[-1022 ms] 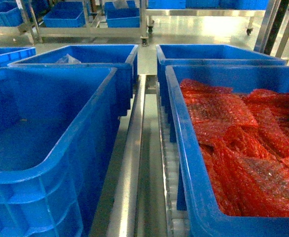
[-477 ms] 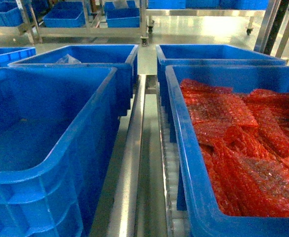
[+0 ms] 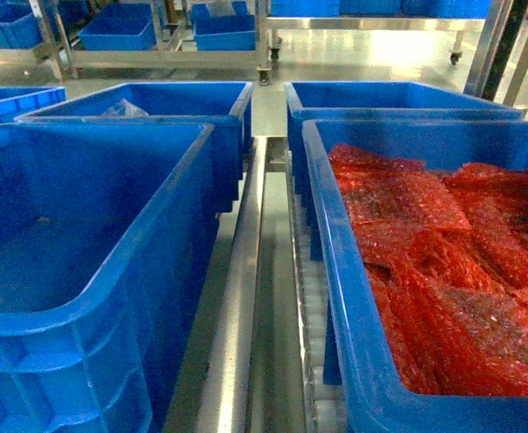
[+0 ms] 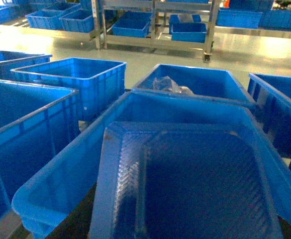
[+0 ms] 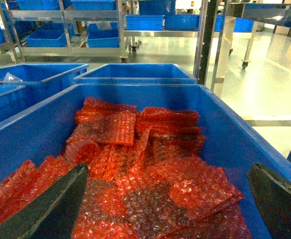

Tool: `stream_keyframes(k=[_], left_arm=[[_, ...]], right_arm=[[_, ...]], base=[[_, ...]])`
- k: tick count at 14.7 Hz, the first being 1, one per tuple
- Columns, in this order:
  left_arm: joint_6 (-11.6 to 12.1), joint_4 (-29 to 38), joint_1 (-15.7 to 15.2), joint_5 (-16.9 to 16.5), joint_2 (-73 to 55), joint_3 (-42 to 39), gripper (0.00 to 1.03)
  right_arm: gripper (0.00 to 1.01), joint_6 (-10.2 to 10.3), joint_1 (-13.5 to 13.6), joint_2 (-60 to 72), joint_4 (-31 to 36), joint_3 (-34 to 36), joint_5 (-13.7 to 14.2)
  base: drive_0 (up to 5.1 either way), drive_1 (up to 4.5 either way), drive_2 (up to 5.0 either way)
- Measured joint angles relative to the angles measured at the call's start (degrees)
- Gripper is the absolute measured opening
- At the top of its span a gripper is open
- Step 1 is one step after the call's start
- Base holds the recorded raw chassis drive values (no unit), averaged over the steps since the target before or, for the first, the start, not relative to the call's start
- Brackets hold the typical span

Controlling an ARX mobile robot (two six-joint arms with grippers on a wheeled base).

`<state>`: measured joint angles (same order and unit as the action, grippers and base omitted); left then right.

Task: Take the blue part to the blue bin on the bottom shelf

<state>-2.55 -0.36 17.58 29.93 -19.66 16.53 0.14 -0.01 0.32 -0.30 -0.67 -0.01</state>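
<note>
The right gripper (image 5: 167, 209) hangs with jaws spread wide over red bubble-wrap bags (image 5: 135, 164) in the near right bin (image 3: 336, 298). In the left wrist view, a blue tray (image 4: 185, 184) fills the foreground above the near left bin (image 4: 60, 184); the left gripper is most likely holding it. Between them runs the steel roller rail (image 3: 245, 298). Farther, a clear bag (image 4: 171, 85) sits in the bin behind (image 4: 195, 82). No writing is legible.

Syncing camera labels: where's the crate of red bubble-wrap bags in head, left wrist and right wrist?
Head: crate fills the lower right, red bags inside.
Left wrist: not in it; only blue crates without red bags.
Right wrist: crate fills the frame below the open right gripper.
Shared landmark: the steel racks of blue bins behind.
</note>
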Motion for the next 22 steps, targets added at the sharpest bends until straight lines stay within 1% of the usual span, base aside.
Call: stream_keyframes(k=[3, 6, 7, 8, 9, 10, 11, 12, 13, 17, 18, 19, 20, 22], left_arm=[[0.2, 3.0, -1.4, -1.6, -2.5, 0.4, 0.43], [1.2, 9.1, -3.7, -4.5, -8.1, 1.2, 0.43], [1.5, 12.2, -4.6, -6.0, -11.1, 1.6, 0.43], [1.2, 20.6, -6.7, -10.6, -20.8, 3.3, 0.43], [-3.5, 27.1, -7.9, -17.1, -38.4, 8.2, 0.43], [-3.9, 28.6, -6.4, -16.9, -43.1, 8.5, 0.43], [-4.1, 28.9, -6.4, -16.4, -42.9, 8.8, 0.83], [-4.1, 28.9, -6.4, -16.4, -42.9, 8.8, 0.99], [-4.1, 28.9, -6.4, -16.4, -42.9, 8.8, 0.97], [-4.1, 28.9, -6.4, -16.4, -42.9, 8.8, 0.98], [-1.4, 38.6, -7.5, -19.6, -42.8, 6.2, 0.85], [0.2, 41.5, -8.6, -21.0, -40.1, 2.7, 0.73], [1.1, 41.6, -9.7, -21.8, -37.7, -0.3, 0.6], [1.5, 40.9, -11.5, -23.6, -33.3, -4.8, 0.33]], right_arm=[[0.98, 0.0, 0.0, 0.0, 0.0, 0.0, 0.0], [0.98, 0.0, 0.0, 0.0, 0.0, 0.0, 0.0], [0.98, 0.0, 0.0, 0.0, 0.0, 0.0, 0.0], [0.98, 0.0, 0.0, 0.0, 0.0, 0.0, 0.0], [0.98, 0.0, 0.0, 0.0, 0.0, 0.0, 0.0], [0.98, 0.0, 0.0, 0.0, 0.0, 0.0, 0.0], [0.98, 0.0, 0.0, 0.0, 0.0, 0.0, 0.0], [0.98, 0.0, 0.0, 0.0, 0.0, 0.0, 0.0], [0.98, 0.0, 0.0, 0.0, 0.0, 0.0, 0.0], [0.98, 0.0, 0.0, 0.0, 0.0, 0.0, 0.0], [0.98, 0.0, 0.0, 0.0, 0.0, 0.0, 0.0], [0.98, 0.0, 0.0, 0.0, 0.0, 0.0, 0.0], [0.98, 0.0, 0.0, 0.0, 0.0, 0.0, 0.0], [0.98, 0.0, 0.0, 0.0, 0.0, 0.0, 0.0]], base=[[0.0, 0.0, 0.0], [0.0, 0.0, 0.0], [0.0, 0.0, 0.0], [0.0, 0.0, 0.0], [0.0, 0.0, 0.0], [0.0, 0.0, 0.0], [0.0, 0.0, 0.0], [0.0, 0.0, 0.0], [0.0, 0.0, 0.0], [0.0, 0.0, 0.0], [0.0, 0.0, 0.0], [0.0, 0.0, 0.0], [0.0, 0.0, 0.0], [0.0, 0.0, 0.0]])
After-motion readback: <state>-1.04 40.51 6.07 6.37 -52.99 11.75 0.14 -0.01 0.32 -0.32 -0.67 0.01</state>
